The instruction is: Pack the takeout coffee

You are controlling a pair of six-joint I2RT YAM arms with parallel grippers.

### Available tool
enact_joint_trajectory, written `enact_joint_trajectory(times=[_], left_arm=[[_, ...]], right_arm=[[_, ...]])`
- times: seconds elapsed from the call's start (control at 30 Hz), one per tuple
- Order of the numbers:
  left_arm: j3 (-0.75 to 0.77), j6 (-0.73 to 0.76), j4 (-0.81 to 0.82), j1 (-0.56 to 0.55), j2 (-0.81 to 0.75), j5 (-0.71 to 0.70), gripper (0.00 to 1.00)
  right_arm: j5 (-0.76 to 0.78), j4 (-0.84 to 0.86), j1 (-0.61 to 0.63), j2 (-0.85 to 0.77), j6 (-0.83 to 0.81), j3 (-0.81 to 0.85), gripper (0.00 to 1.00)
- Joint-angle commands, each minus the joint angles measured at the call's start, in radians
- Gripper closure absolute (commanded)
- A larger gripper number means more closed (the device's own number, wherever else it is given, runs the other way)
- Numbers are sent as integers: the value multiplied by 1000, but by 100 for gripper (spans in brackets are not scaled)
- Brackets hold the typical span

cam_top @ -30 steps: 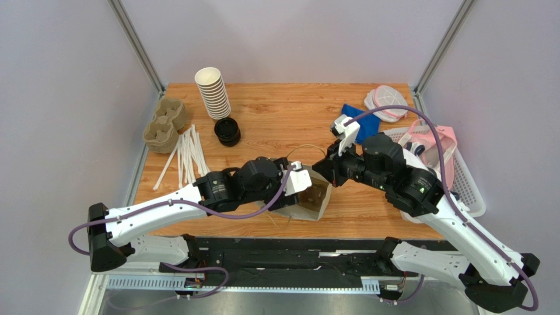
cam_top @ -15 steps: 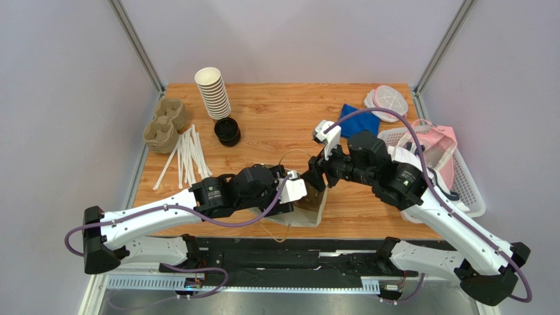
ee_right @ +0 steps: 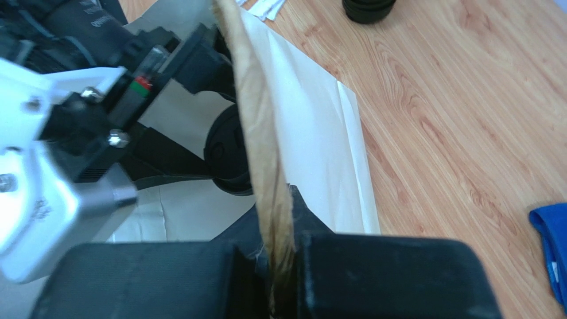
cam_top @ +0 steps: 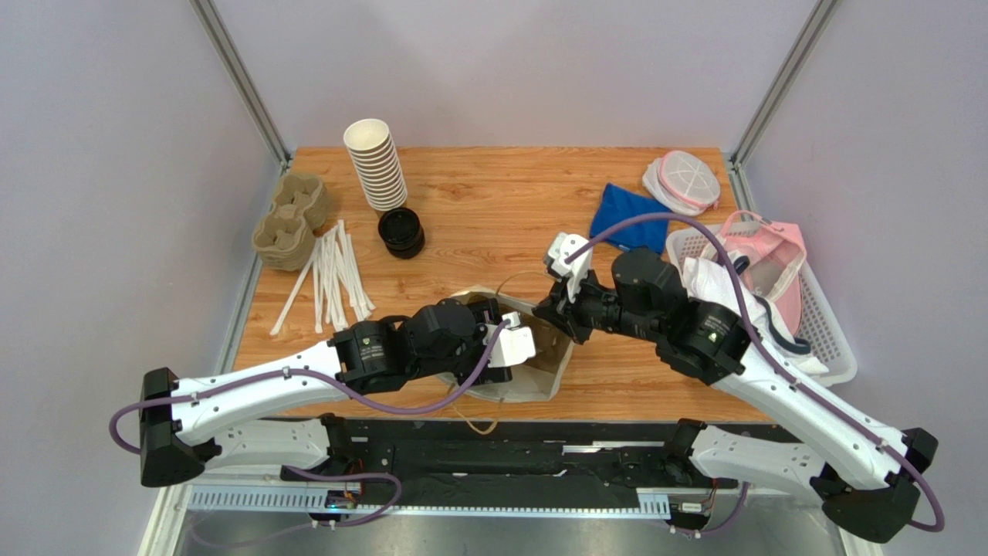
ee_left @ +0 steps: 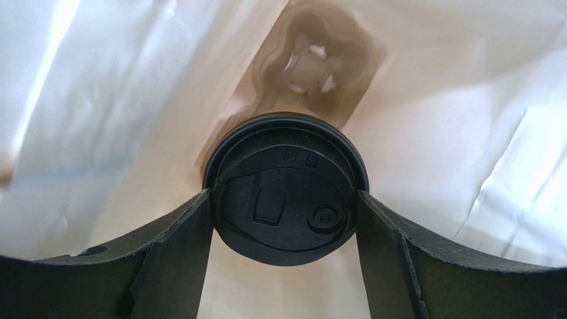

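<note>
The takeout coffee (ee_left: 286,189) sits inside a white-lined brown paper bag (cam_top: 547,368). I see only its round black lid from above; the brown cup is hidden under it. My left gripper (ee_left: 285,222) reaches into the bag, and its two fingers (ee_left: 176,256) press the lid's sides. In the right wrist view the lid (ee_right: 226,156) shows inside the bag's mouth. My right gripper (ee_right: 279,266) is shut on the bag's brown handle and holds the mouth open. In the top view the right gripper (cam_top: 557,311) is at the bag's far edge.
A stack of white-rimmed cups (cam_top: 376,162), a stack of loose black lids (cam_top: 401,232), pulp cup carriers (cam_top: 290,218) and white stirrers (cam_top: 331,276) lie at the back left. A blue cloth (cam_top: 626,217) and a white basket (cam_top: 818,319) with pink items are on the right.
My left gripper has pushed further into the bag with the coffee. My right gripper has moved left with the bag's handle, and the bag has shifted left and lies lower.
</note>
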Motion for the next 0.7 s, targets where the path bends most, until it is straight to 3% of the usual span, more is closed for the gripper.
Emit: enact_joint_trajectory(times=[0.0, 0.37, 0.67], left_arm=[[-29, 83, 84, -56, -32, -43, 80], [-145, 221, 187, -159, -58, -140, 81], [-92, 221, 92, -168, -88, -135, 81]], right_arm=[[85, 144, 88, -81, -49, -57, 100], [338, 227, 284, -158, -163, -161, 100], [411, 165, 295, -118, -141, -74, 100]])
